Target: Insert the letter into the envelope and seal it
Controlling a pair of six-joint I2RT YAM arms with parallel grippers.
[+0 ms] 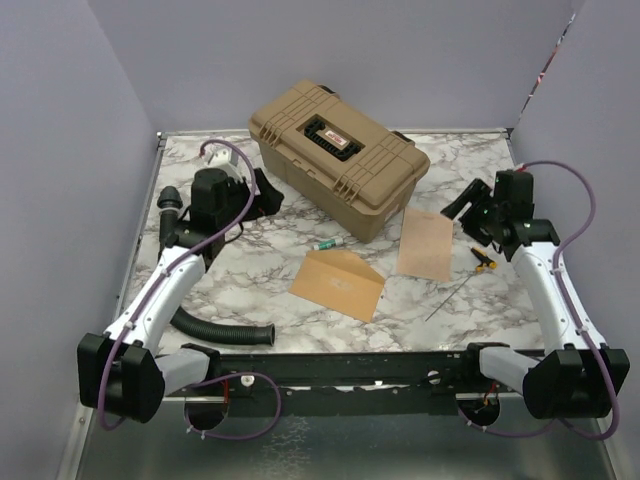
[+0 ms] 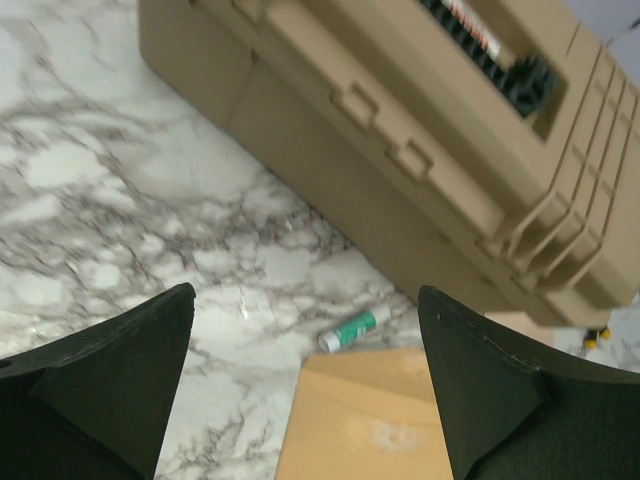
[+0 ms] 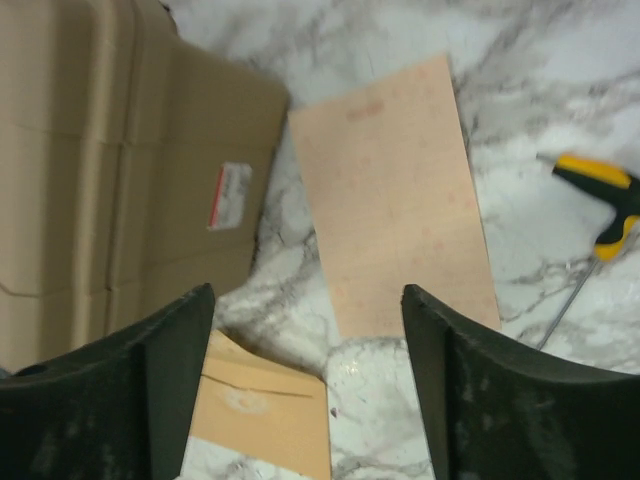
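The kraft-brown envelope (image 1: 338, 283) lies flat at the table's middle front, flap side up; it also shows in the left wrist view (image 2: 365, 420) and the right wrist view (image 3: 265, 415). The pale pinkish-tan letter (image 1: 426, 243) lies flat to its right, next to the tan case; it fills the middle of the right wrist view (image 3: 390, 195). My left gripper (image 1: 262, 190) is open and empty, held above the table left of the case. My right gripper (image 1: 462, 208) is open and empty, above the table just right of the letter.
A large tan hard case (image 1: 338, 155) stands at the back middle. A green-and-white glue stick (image 1: 329, 243) lies between case and envelope. A yellow-handled tool (image 1: 484, 259) and a thin rod (image 1: 447, 298) lie right of the letter. A black ribbed hose (image 1: 225, 331) curls at the front left.
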